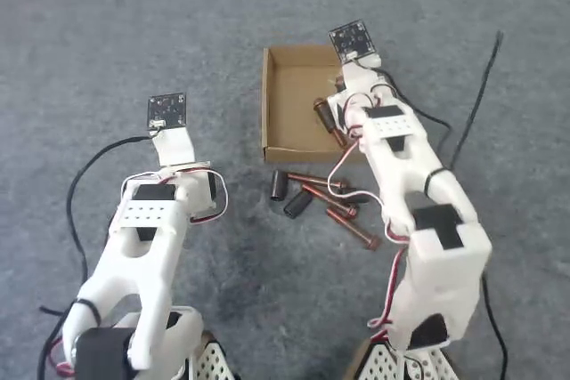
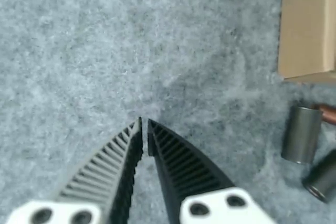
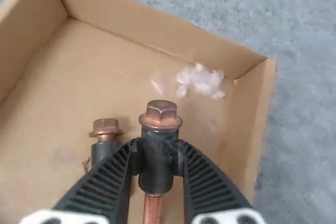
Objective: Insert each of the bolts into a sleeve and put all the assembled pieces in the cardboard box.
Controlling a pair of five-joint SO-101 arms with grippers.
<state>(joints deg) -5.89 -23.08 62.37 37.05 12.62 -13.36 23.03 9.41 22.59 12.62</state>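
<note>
My right pincer [image 3: 156, 148] pinches a copper bolt in dark metal sleeve [image 3: 160, 116] over the brown cardboard box [image 3: 136, 24]; one assembled piece [image 3: 105, 132] lies inside. Loose dark sleeves [image 1: 279, 184] and copper bolts [image 1: 343, 213] are not yet done. My left pincer [image 2: 144, 129] is pressed together, empty.

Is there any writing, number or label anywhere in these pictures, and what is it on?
No text can be read.
Circuit board on the left arm: tiny marks, too small to read.
Circuit board on the right arm: the same.
Cardboard box: plain, no print.
Sleeved bolt: no stamp visible on its head.
</note>
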